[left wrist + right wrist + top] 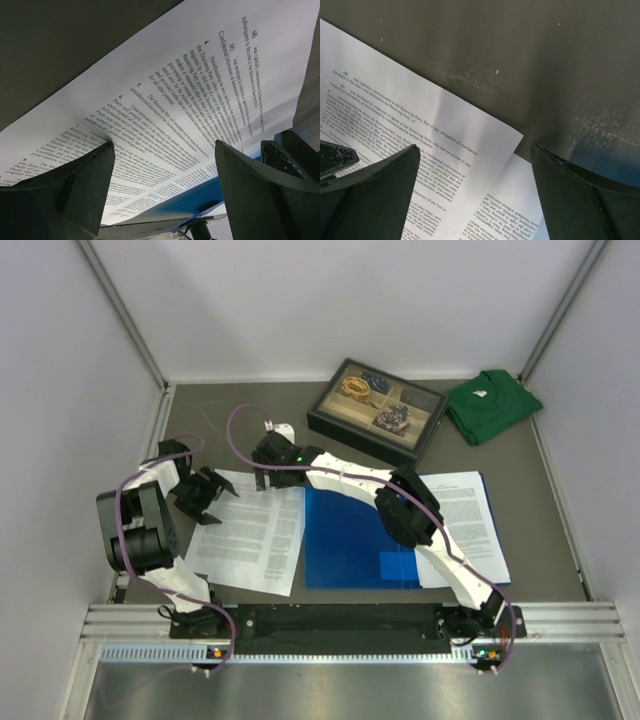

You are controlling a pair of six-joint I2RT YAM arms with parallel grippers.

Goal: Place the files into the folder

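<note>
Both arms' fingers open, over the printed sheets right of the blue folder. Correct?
Wrong side. The left fingers and right fingers are open, but over the sheets left of the folder, per the top external view.

1. The left arm [140,525] is folded tight at the elbow on its own side, forearm reaching inward.
2. The left gripper [205,495] tips downward, jaws spread wide.
3. The right arm [420,525] is stretched long, diagonally across toward the left.
4. The right gripper [268,462] is out at full reach, jaws wide apart, near its partner.
</note>
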